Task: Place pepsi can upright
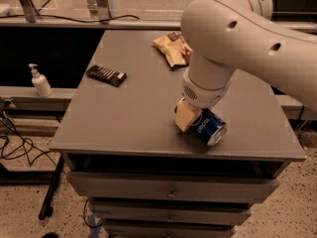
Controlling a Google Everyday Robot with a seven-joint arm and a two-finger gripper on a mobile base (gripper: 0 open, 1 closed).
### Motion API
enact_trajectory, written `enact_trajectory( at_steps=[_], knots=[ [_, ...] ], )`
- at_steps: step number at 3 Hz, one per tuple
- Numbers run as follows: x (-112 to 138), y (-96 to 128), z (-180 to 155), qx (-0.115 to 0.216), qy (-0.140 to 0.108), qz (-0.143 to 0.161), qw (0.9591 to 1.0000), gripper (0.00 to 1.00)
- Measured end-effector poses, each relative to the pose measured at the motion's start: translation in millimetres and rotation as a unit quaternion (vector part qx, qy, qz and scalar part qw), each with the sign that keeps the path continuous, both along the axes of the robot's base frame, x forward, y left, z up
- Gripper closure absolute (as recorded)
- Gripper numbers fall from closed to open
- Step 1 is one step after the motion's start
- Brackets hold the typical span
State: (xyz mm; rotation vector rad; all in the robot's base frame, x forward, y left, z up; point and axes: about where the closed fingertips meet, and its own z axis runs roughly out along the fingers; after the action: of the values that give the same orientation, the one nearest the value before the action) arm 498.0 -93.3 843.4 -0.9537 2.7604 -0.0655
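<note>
The pepsi can (209, 128) is blue with white lettering. It lies tilted at the front right of the grey table (124, 118), its silver end facing the front right. My gripper (197, 124) hangs from the big white arm (247, 33) directly over the can and is shut on it. One tan finger (185, 116) presses against the can's left side. The other finger is hidden behind the can. The can rests on the tabletop.
A brown snack bag (173, 48) lies at the back of the table, partly behind the arm. A dark flat bar (106, 75) lies at the left. A soap dispenser (39, 81) stands on a low ledge left of the table. Drawers sit under the tabletop.
</note>
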Motion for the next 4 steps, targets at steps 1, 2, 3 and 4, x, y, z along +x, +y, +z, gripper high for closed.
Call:
enact_trajectory(
  at_steps=[1, 2, 3, 4],
  knots=[
    [0.7, -12.3, 14.3, 0.037, -0.030, -0.002, 0.9989, 1.00],
    [3.5, -26.6, 37.1, 0.085, -0.074, 0.001, 0.9936, 1.00],
    [9.3, -35.3, 62.8, 0.127, -0.117, 0.007, 0.9850, 1.00],
    [14.7, -42.5, 85.0, 0.182, -0.159, 0.010, 0.9703, 1.00]
  ],
)
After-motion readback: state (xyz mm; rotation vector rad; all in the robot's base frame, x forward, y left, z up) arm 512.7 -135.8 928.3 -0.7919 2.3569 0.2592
